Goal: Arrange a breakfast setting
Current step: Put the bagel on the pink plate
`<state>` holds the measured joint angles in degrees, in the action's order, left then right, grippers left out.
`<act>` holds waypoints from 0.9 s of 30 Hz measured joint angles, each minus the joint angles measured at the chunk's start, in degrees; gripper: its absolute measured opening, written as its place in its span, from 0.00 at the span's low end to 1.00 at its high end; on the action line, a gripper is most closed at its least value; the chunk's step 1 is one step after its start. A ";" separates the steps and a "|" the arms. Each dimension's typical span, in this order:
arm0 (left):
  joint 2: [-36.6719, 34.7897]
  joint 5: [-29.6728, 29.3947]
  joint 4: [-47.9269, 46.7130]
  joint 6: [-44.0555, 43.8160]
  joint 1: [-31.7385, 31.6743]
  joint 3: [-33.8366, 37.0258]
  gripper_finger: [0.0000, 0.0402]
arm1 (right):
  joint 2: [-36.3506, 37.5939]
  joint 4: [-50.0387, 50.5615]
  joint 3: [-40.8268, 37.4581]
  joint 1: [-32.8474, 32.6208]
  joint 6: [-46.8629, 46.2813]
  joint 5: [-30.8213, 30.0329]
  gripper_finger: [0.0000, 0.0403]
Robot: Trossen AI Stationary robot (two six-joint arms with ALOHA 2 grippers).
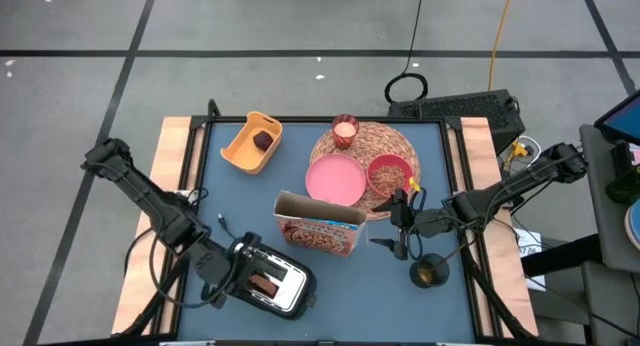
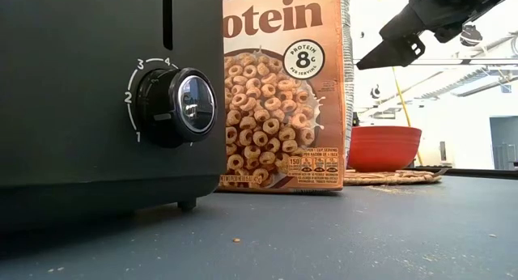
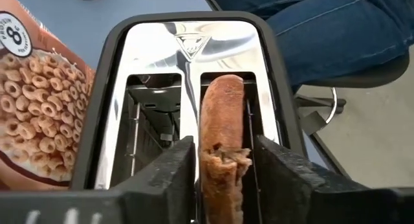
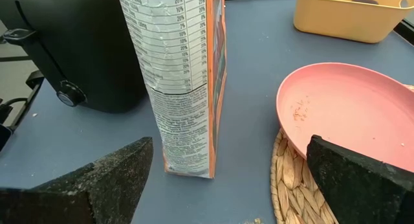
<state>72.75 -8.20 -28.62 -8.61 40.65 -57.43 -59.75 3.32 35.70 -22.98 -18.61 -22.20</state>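
A bagel half (image 3: 222,140) stands on edge in the right slot of a black and chrome toaster (image 1: 268,281) at the table's near left. My left gripper (image 3: 223,175) is closing, with one finger on each side of the bagel's near end; whether they touch it I cannot tell. My right gripper (image 1: 400,226) is open and empty above the table, between the brown cereal box (image 1: 320,226) and the woven mat (image 1: 372,146). The pink plate (image 1: 335,178), the red bowl (image 1: 388,173) and the small glass (image 1: 345,131) rest on the mat. A dark red fruit (image 1: 263,140) lies in a yellow bin (image 1: 245,151). A spoon stands in the dark cup at the near right.
The cereal box (image 4: 184,75) stands upright between the toaster and the plate (image 4: 349,114). A dark cup sits near the table's near right. A seated person's leg in jeans (image 3: 323,30) shows beyond the table edge behind the toaster.
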 joint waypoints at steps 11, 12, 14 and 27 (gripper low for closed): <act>0.04 0.19 -0.37 1.25 0.01 0.00 0.19 | 0.00 0.01 0.00 0.00 -0.01 0.00 0.98; 0.04 0.19 -0.35 1.29 -0.01 0.00 0.18 | 0.00 0.01 0.00 0.00 -0.01 0.00 0.98; 0.04 0.19 -0.05 1.37 0.01 0.00 0.18 | 0.00 0.01 0.00 0.00 0.00 0.00 0.98; -2.06 0.17 2.26 1.00 -0.03 0.09 0.17 | 0.00 0.01 0.00 0.00 0.00 0.00 0.98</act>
<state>70.69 -8.03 -26.36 -7.62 40.62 -57.34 -59.75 3.33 35.70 -22.98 -18.61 -22.20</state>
